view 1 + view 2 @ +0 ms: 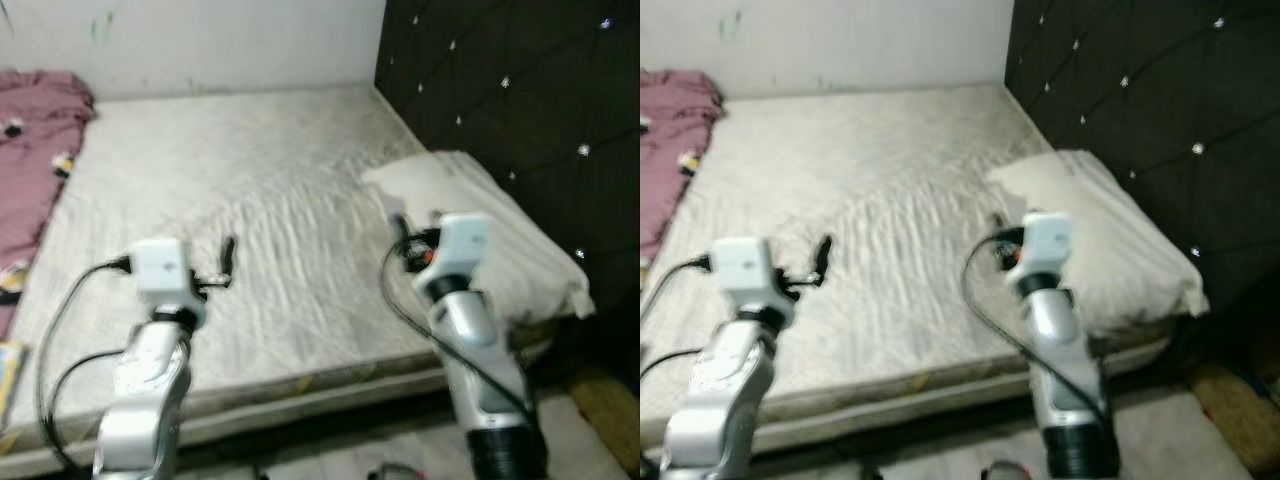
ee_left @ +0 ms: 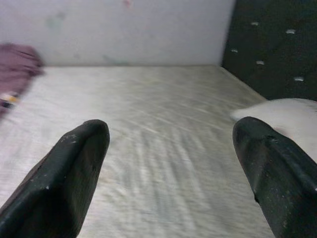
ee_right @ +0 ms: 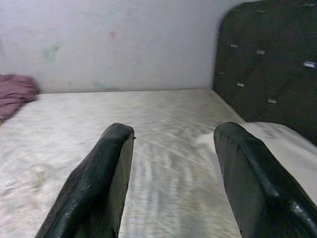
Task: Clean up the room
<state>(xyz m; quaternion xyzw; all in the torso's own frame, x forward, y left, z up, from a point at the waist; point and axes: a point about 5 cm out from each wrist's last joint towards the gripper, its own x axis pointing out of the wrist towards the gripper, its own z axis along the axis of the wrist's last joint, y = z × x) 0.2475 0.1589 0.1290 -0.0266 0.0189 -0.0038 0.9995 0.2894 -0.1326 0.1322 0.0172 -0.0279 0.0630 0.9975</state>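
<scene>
Left eye view shows a white pillow (image 1: 500,235) lying at the right side of the bare mattress (image 1: 250,200), right up against the dark padded headboard (image 1: 520,100); it sits a bit crooked, with one corner hanging near the mattress edge; far over on the left side a pink blanket (image 1: 35,170) lies in a bunched heap, with some small printed figures on it that are too blurry to name; the middle of the mattress has only its wrinkled cover; the right gripper (image 3: 173,163) hangs over the mattress just beside the pillow, its two black fingers (image 3: 99,183) held apart with nothing between them; the left gripper (image 2: 171,173) is out over the middle of the mattress, well away from the blanket, its fingers (image 2: 64,173) spread wide and holding nothing; behind the bed is a pale wall (image 1: 200,40) with a few marks; down by the robot's feet the floor (image 1: 560,440) has a few bits I cannot make out; so I think the clean-up is at an early stage; the blanket is not folded, the pillow is not set straight, and neither gripper has picked up anything; the pillow looks like the nearest job, since the right gripper is so close to it.
</scene>
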